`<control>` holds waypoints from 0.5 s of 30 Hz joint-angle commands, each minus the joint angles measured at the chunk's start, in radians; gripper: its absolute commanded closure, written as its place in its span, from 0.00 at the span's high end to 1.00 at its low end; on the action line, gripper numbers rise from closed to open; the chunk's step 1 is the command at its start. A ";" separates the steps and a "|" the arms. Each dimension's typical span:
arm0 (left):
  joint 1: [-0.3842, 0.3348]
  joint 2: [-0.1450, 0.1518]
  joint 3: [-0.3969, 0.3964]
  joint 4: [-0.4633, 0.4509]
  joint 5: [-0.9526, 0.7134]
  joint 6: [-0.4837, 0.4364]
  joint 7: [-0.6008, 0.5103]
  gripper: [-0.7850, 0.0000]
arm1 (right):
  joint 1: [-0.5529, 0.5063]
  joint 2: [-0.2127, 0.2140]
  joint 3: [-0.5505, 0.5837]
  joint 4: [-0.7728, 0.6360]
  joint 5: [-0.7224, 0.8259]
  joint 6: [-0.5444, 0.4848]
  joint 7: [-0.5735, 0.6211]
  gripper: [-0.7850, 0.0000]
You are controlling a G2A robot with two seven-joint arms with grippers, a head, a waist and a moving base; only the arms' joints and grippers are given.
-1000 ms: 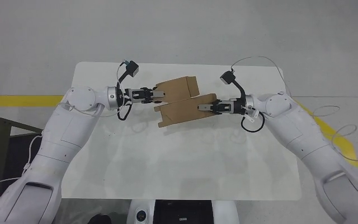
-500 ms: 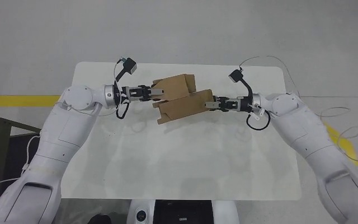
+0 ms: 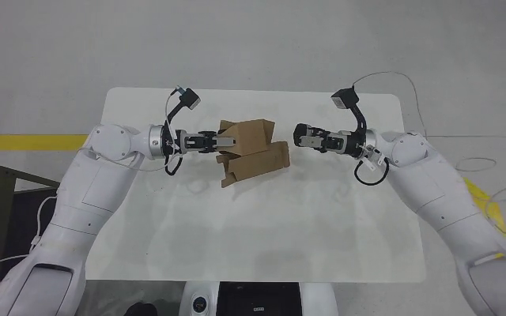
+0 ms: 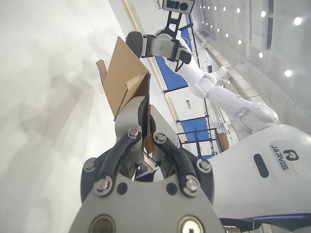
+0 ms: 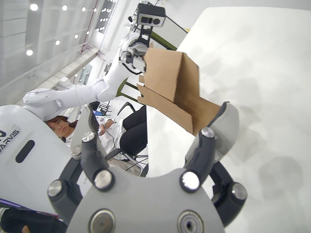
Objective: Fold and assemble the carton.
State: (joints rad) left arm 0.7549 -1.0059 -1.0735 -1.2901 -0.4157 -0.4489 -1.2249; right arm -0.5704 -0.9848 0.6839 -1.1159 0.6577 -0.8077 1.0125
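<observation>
In the top view, the carton is seen over the far middle of the tabletop. It has been partly opened out of the flat, with its panels set at angles and its flaps hanging loose. The task is judged to be somewhere short of halfway, since no squared body has been formed and no flap has been closed. The left gripper is held level at the carton's left edge. The right gripper is held level just beside the carton's right end, apart from it.

In the left wrist view, the left gripper is shown with its fingers clamped on the edge of a cardboard panel. The carton is carried out beyond them above the tabletop.

In the right wrist view, the right gripper is shown with its fingers spread wide and nothing held. The nearest corner of the carton lies just beside one of the fingers. Whether the two touch cannot be told.
</observation>
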 commanded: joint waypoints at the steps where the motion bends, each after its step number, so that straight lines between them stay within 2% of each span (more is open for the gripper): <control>1: 0.001 0.000 0.000 -0.004 -0.003 -0.008 -0.011 0.00 | -0.002 -0.004 -0.016 -0.022 0.023 -0.002 -0.002 0.85; 12: 0.000 -0.001 0.001 -0.024 -0.025 -0.016 -0.040 0.00 | 0.030 -0.026 -0.097 -0.020 0.050 0.007 0.008 0.80; 15: 0.001 -0.001 -0.002 -0.032 -0.036 -0.018 -0.050 0.00 | 0.039 -0.032 -0.113 -0.012 0.061 0.008 0.008 0.81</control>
State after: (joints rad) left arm 0.7555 -1.0073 -1.0737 -1.3192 -0.4483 -0.4655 -1.2712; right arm -0.5349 -1.0146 0.5764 -1.1308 0.7138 -0.8006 1.0197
